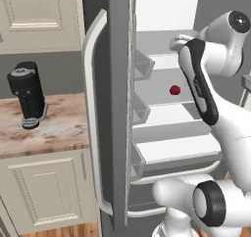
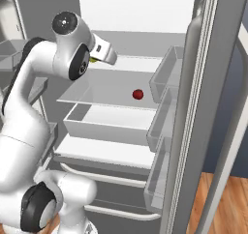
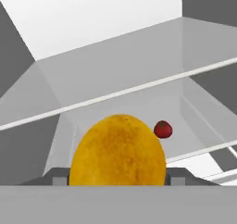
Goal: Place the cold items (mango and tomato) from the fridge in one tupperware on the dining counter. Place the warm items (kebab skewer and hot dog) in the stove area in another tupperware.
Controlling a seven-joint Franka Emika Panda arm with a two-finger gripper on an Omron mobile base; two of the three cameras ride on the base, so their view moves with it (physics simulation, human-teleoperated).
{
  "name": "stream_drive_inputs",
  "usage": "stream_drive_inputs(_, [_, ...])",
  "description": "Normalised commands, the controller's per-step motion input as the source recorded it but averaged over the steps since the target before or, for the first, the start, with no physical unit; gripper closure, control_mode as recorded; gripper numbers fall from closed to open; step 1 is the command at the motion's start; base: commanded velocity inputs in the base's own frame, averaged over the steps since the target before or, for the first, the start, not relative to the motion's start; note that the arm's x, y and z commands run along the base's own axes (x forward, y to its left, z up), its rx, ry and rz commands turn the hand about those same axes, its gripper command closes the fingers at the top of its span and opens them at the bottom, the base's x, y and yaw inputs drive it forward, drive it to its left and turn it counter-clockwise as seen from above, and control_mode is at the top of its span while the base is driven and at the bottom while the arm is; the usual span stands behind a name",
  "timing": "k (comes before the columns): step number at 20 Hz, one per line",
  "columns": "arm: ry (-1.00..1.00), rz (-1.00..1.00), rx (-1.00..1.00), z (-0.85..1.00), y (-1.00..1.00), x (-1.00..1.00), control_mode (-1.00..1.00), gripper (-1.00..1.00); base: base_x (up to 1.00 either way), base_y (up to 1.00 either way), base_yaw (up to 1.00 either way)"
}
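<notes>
I read no legible writing or brand marks anywhere. In my hand view the rounded yellow-orange mango (image 3: 118, 151) sits between the dark finger tips of the gripper (image 3: 118, 177), jaws closed onto its sides, inside the open dark-grey fridge (image 1: 110, 108). The small red tomato (image 3: 162, 129) lies at two o'clock of it, apart, on a see-through grey shelf (image 2: 111, 95).

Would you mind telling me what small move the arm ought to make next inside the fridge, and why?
Probably draw the pincer straight back out of the fridge. In the hand view the mango sits between the fingertips, apparently gripped, while the tomato lies apart on the shelf, so a straight pull should miss it.
</notes>
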Motion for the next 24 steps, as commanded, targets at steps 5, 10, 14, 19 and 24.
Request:
stream_drive_inputs(5, [0.13,0.06,-0.03,-0.74,0.0,-0.81,-1.0,1.0,0.0,0.0,0.0])
stream_drive_inputs(10, [0.21,0.13,-0.15,-1.0,0.0,-0.42,-1.0,1.0,0.0,0.0,0.0])
stream_drive_inputs(14, [0.24,0.09,-0.15,-0.89,0.0,-0.56,-1.0,1.0,0.0,0.0,0.0])
stream_drive_inputs(19, [0.26,0.01,-0.08,-0.14,0.18,-0.98,-1.0,1.0,0.0,0.0,0.0])
stream_drive_inputs(24, [0.29,0.02,-0.06,-0.02,0.24,-0.43,-1.0,1.0,0.0,0.0,0.0])
